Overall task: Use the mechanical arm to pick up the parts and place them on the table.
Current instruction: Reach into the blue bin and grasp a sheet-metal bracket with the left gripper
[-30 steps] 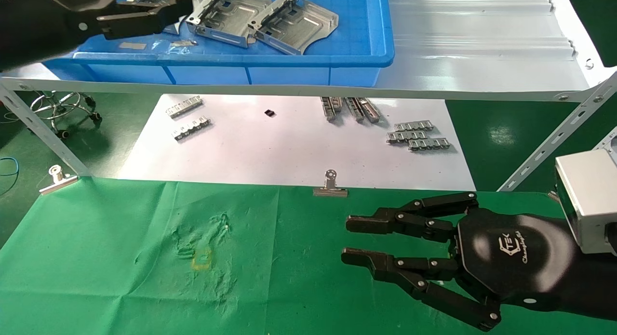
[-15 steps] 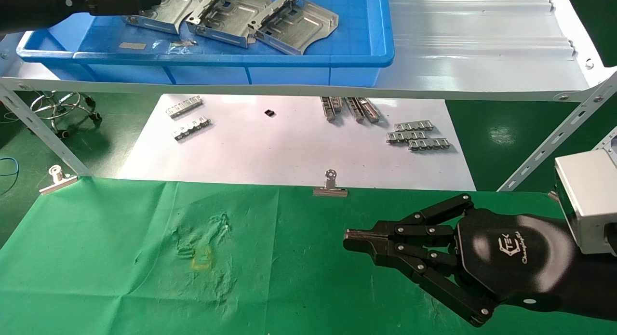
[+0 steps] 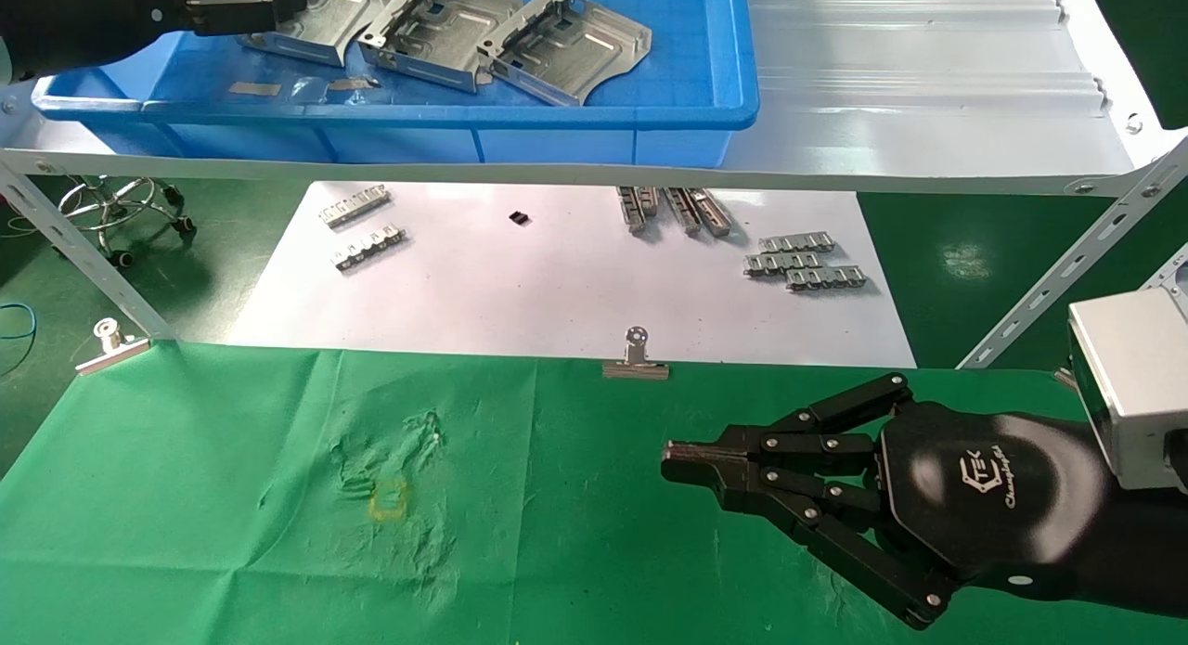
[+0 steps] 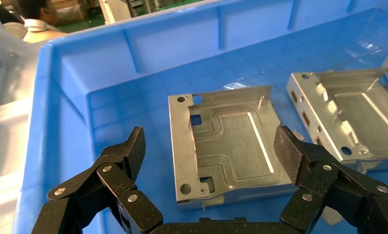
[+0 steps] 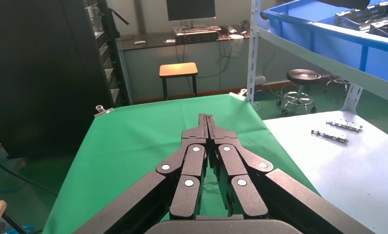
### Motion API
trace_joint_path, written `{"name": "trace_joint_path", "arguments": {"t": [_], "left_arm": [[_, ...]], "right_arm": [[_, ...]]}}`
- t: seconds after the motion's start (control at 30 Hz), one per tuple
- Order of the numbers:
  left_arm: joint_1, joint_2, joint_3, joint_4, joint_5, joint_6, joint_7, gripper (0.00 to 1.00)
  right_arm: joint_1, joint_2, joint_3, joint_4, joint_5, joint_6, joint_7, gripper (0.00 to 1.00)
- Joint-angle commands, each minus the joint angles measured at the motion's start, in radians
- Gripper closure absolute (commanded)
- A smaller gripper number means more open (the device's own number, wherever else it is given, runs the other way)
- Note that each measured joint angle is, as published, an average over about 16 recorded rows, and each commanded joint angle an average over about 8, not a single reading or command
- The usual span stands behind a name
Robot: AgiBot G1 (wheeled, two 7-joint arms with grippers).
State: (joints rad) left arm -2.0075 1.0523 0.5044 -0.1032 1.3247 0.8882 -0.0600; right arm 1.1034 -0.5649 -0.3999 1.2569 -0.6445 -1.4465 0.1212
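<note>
Nearest, over the green counter: right mechanical arm parked, jaws pressed together, empty. Farther, in the blue bin on the shelf: left mechanical arm with jaws spread either side of the leftmost part, not yet touching. Best lowered squarely, then closed on the folded edges.

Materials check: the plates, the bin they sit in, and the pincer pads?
Parts: likely stamped sheet steel or aluminium, bare satin silver, with folded edges and pressed grooves. Bin: moulded blue plastic, slightly glossy, rounded rim. Left pincer pads: black, speckled and matte, probably rubber-like.
</note>
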Motion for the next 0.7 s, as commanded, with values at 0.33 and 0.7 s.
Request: {"name": "trace_joint_path", "arguments": {"t": [0.33,0.7], "left_arm": [[-0.006,0.036,-0.003,0.063,-0.002,-0.066,0.069,1.0],[-0.005,0.05,-0.008,0.086,-0.008,-0.103,0.099,1.0]], "right_arm": [[0.0,0.0,0.0,0.0,0.0,0.0,0.0,1.0],[0.0,0.0,0.0,0.0,0.0,0.0,0.0,1.0]]}}
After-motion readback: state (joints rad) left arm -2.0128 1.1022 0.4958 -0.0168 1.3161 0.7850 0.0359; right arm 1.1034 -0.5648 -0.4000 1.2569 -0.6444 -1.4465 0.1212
